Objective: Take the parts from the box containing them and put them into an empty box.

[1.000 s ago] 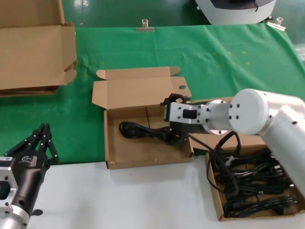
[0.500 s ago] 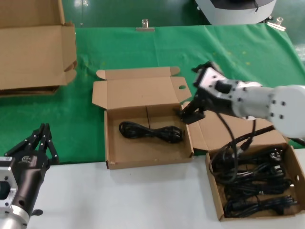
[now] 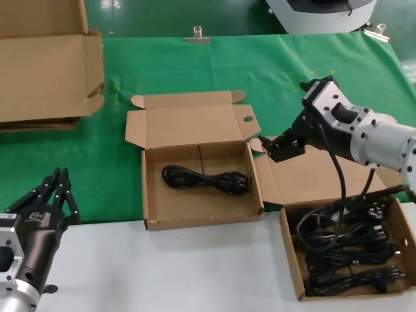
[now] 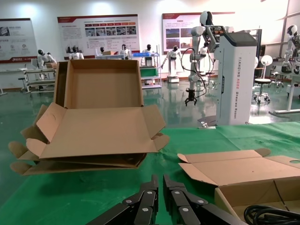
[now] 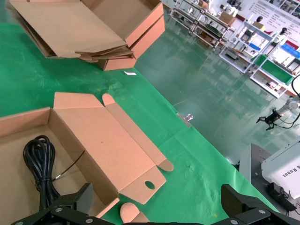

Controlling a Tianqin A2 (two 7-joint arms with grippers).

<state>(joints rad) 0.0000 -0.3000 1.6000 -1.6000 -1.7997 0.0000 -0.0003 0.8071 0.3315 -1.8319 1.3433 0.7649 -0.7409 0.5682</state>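
While the right arm reaches in from the robot's right with its wrist angled downward, the right gripper (image 3: 281, 148) hangs above the opened lid of the right-hand box (image 3: 294, 265), between the two boxes, with its fingers spread wide and nothing between them — the right wrist view shows the two fingertips far apart. It sits just beyond the right wall of the middle box (image 3: 149, 195) and does not touch it.

One cable bundle (image 3: 205, 179) lies lengthwise on the middle box's floor, nearer the back wall, with bare cardboard before it toward the front edge. That box's lid (image 3: 185, 123) stands open at the back, its finger hole at the right end. The right-hand box holds the remaining cables (image 3: 348, 253), several black bundles piled from wall to wall; a cable from the arm itself droops across them.

The left gripper (image 3: 49, 195) is parked low at the robot's left, at the edge where the green mat (image 3: 117, 175) meets the white tabletop (image 3: 162, 273) — its fingers pressed together, as the left wrist view shows. Well apart at the far left lies a stack of opened cardboard boxes (image 3: 45, 78), and open green mat separates it from the middle box.
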